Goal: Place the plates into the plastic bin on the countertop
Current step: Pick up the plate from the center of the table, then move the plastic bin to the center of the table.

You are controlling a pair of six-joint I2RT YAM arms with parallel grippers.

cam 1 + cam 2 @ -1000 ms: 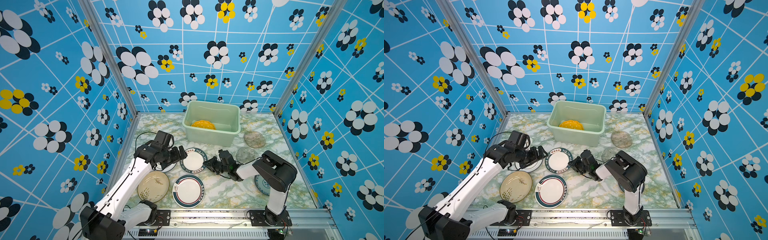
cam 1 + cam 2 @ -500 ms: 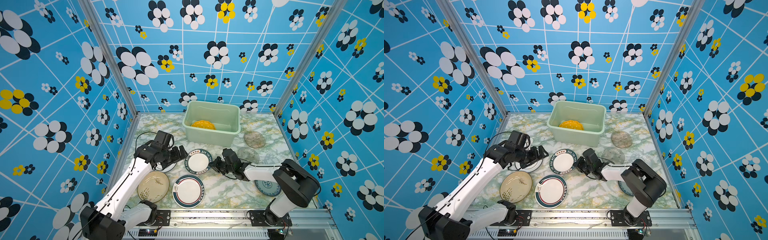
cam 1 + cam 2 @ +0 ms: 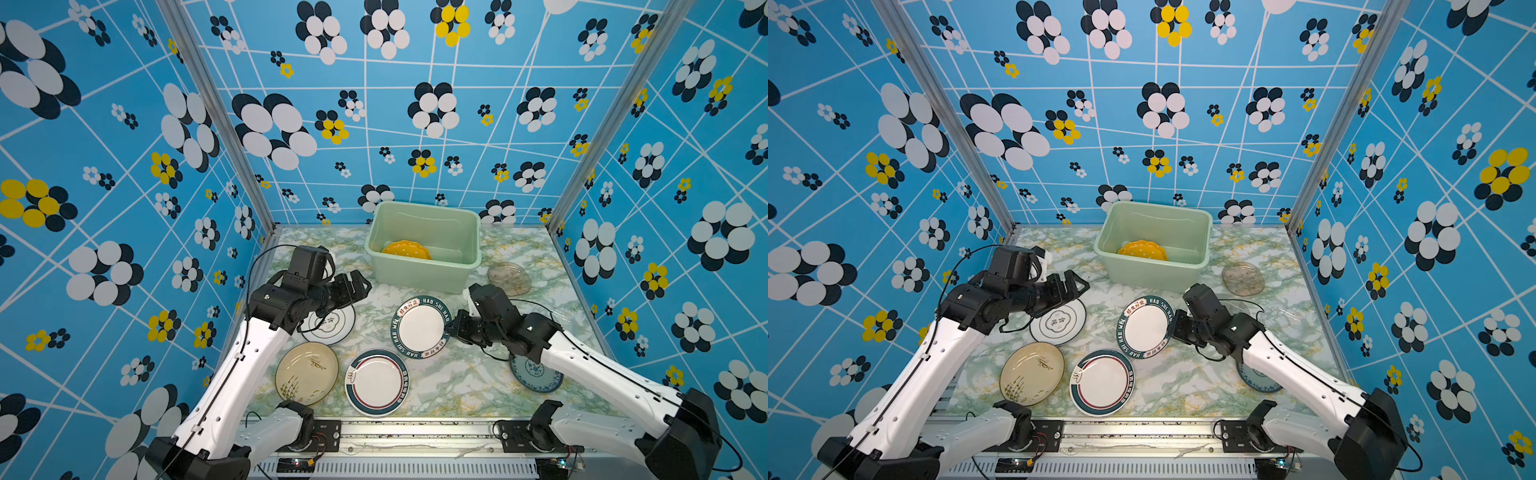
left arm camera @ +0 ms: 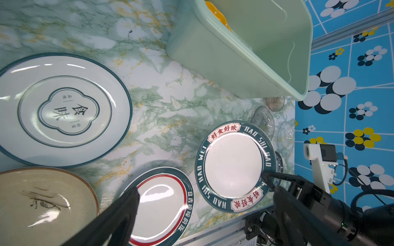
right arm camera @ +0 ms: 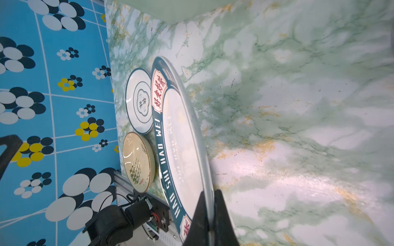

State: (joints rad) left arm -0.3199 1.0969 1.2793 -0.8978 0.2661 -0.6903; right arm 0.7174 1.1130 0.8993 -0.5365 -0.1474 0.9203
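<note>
Marble counter (image 3: 457,386) below, my right gripper (image 5: 210,197) pinches the lettered plate (image 3: 419,328) by its rim, the only hold a flat dish offers, just short of the bin (image 3: 419,276). My left gripper (image 3: 359,286) hangs spread wide near the white plate (image 3: 332,324), ready. One yellow plate (image 3: 405,249) lies in the bin.
</note>
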